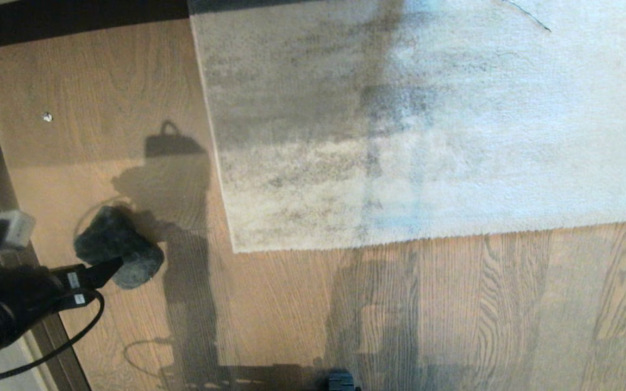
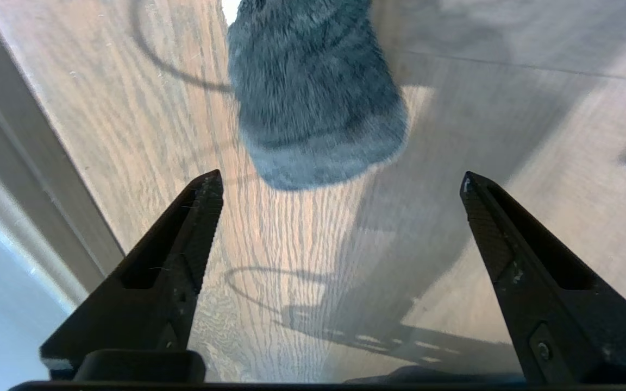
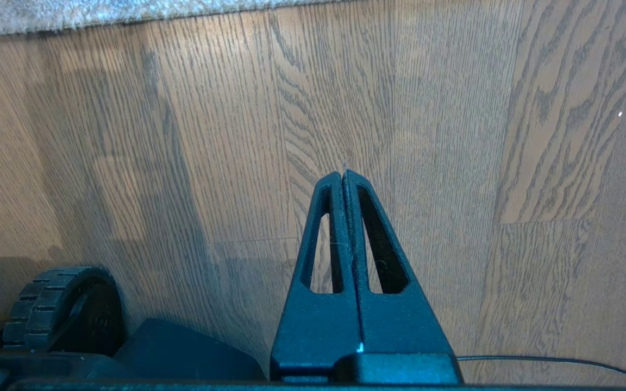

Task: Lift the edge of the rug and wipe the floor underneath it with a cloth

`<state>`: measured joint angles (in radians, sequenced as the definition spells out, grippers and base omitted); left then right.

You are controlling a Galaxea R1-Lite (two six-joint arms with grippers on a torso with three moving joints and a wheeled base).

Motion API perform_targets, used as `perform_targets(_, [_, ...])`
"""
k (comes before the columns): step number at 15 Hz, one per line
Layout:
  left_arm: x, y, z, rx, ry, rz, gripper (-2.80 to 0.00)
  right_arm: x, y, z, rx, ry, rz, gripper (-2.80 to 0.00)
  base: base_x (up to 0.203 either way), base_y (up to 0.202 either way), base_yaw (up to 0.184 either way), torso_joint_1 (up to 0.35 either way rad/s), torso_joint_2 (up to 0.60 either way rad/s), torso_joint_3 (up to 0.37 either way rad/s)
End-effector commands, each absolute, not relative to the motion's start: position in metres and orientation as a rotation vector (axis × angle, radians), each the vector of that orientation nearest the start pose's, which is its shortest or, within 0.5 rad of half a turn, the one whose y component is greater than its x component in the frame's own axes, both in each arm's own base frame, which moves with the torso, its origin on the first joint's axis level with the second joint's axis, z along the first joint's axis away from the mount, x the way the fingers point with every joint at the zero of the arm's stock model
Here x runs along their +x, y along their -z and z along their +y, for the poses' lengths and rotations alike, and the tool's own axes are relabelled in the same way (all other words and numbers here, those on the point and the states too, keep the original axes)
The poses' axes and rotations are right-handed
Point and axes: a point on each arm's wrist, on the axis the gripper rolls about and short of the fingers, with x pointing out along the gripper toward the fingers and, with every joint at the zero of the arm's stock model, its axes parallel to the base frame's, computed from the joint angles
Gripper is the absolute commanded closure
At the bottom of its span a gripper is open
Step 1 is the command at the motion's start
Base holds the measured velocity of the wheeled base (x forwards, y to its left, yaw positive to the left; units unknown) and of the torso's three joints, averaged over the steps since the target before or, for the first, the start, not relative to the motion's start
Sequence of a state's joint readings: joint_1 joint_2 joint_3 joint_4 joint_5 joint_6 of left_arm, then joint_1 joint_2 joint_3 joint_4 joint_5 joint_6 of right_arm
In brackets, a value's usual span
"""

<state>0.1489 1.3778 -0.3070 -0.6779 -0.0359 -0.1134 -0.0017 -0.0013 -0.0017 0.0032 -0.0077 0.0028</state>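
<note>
- One rug (image 1: pixel 432 125) lies flat on the floor (image 1: pixel 454 315), filling the upper right of the head view; its near left corner sits close to the middle, and a strip of its edge also shows in the right wrist view (image 3: pixel 101 13).
- One cloth (image 1: pixel 119 247), dark and fuzzy, rests on the bare floor left of the rug's corner, apart from the rug.
- Two grippers show. The left gripper (image 2: pixel 340 182) is at the lower left of the head view, just beside the cloth; its two fingers (image 2: pixel 196 217) are spread wide with only floor between them, and the cloth (image 2: pixel 313 103) lies just past the tips, not gripped.
- The right gripper (image 3: pixel 344 176) hangs over bare floor near the robot's base, its two fingers pressed together, holding nothing.
- One wheel (image 3: pixel 63 309) of the base shows beside it.
- One small white speck (image 1: pixel 47 117) lies on the floor at far left.
- Two small white labels (image 1: pixel 74 279) sit on the left arm; their writing is too small to read.
- One black cable (image 1: pixel 74 336) loops from that arm.
</note>
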Motion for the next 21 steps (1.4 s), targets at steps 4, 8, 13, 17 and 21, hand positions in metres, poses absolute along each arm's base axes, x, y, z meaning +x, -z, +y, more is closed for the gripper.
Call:
perform_targets(4, [0.122,-0.147,0.012,-0.134,-0.084,0.25,-2.8,-0.023,-0.076,0.0,0.003,0.009,0.002,0.0,0.0,0.0,0.0,0.0,0.0,0.0])
perform_targets(8, [0.084,-0.148,0.005,-0.128,-0.048,0.222,-2.8,-0.023,-0.076,0.0,0.003,0.009,0.002,0.0,0.0,0.0,0.0,0.0,0.0,0.0])
perform_targets(13, [0.051,-0.141,0.001,-0.125,-0.017,0.226,-2.8,-0.023,-0.076,0.0,0.003,0.009,0.002,0.0,0.0,0.0,0.0,0.0,0.0,0.0])
perform_targets(17, [0.029,-0.129,0.0,-0.125,-0.004,0.268,0.0,-0.023,-0.076,0.0,0.003,0.009,0.002,0.0,0.0,0.0,0.0,0.0,0.0,0.0])
perform_targets(21, [0.009,-0.114,-0.001,-0.119,0.046,0.266,0.0,-0.023,-0.076,0.0,0.003,0.009,0.002,0.0,0.0,0.0,0.0,0.0,0.0,0.0])
